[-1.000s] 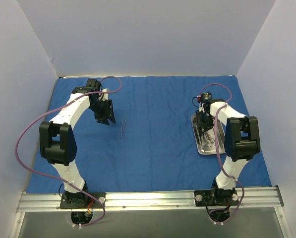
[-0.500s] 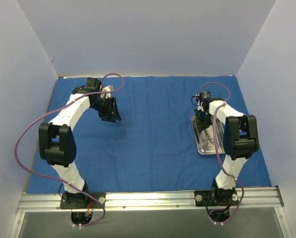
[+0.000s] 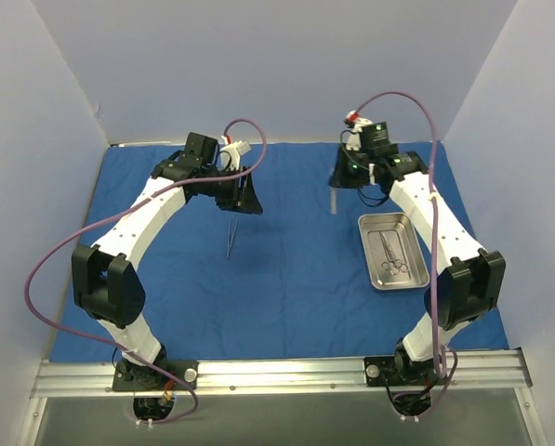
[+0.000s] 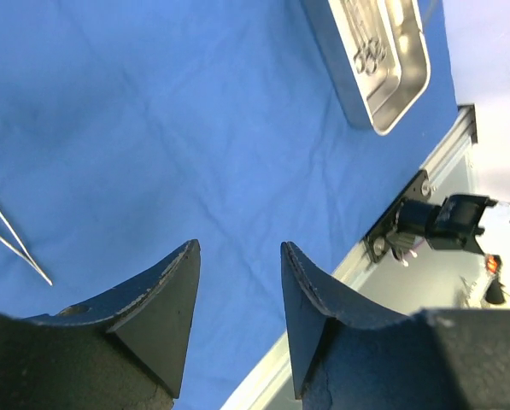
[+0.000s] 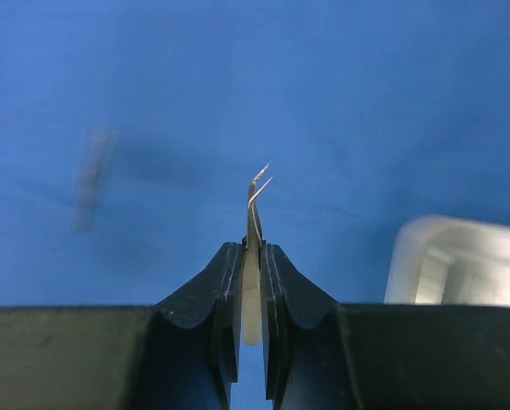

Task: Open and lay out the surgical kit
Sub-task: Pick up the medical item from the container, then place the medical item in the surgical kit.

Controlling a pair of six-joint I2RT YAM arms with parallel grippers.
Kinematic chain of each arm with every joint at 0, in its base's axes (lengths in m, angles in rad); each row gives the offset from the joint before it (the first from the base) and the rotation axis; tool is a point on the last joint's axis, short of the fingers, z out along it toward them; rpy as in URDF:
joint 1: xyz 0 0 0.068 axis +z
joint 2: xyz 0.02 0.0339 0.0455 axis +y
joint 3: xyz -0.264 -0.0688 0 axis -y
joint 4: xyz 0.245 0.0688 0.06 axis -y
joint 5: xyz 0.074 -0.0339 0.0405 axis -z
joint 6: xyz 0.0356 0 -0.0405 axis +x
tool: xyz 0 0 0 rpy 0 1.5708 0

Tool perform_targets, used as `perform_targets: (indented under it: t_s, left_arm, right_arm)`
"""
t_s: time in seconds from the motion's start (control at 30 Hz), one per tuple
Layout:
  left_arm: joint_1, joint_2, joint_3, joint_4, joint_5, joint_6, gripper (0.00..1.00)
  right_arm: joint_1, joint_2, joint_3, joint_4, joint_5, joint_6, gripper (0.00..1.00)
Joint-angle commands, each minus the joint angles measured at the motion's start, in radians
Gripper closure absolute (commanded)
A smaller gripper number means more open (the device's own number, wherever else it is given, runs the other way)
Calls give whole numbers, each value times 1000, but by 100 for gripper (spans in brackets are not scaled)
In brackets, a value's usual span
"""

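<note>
So the royal-blue cloth wrap [image 3: 296, 288] was spread flat across the bench, covering pretty much the whole working area. The steel tray [image 3: 409, 230] sat on it over on the right side, with a couple of scissor-like instruments [image 3: 391, 256] with ring handles lying inside.

The right end effector [image 5: 252, 252] was clamped tight on a thin pair of tweezers with a bent tip [image 5: 255, 198]. The tip poked out past the fingers and it hung in the air above the cloth, up beyond the far-left corner of the tray and not touching it. In the right wrist view the tray was just a blurry pale shape at the right edge.

The left end effector [image 4: 237, 256] was open a moderate amount with nothing between the fingers, hovering over bare cloth toward the back left. A second pair of tweezers [image 3: 230, 238], straight ones, lay on the cloth just nearer than it, well apart from the tray. In the left wrist view they showed up at the left edge.
</note>
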Motion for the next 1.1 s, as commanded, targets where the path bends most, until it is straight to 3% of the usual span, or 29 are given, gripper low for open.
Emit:
perform_targets:
  t_s: [0.0,0.1,0.23,0.57,1.07]
  left_arm:
    - [-14,-47,61,63,-41,-3,48]
    - [-36,-35,96,51,-88,1,49]
    - [-59,-32,138,49,-151,-5,49]
    - [-129,0,173,92,-228,-28,47]
    - [-157,58,196,101,-269,-22,47]
  right_arm:
    - [56,53,7,130,-157,195,100]
    - [91,97,59,207,-208,280,100]
    - [143,153,162,169,-175,290,100]
    - [170,153,139,218,-252,429,100]
    - [200,165,161,201,-271,424,100]
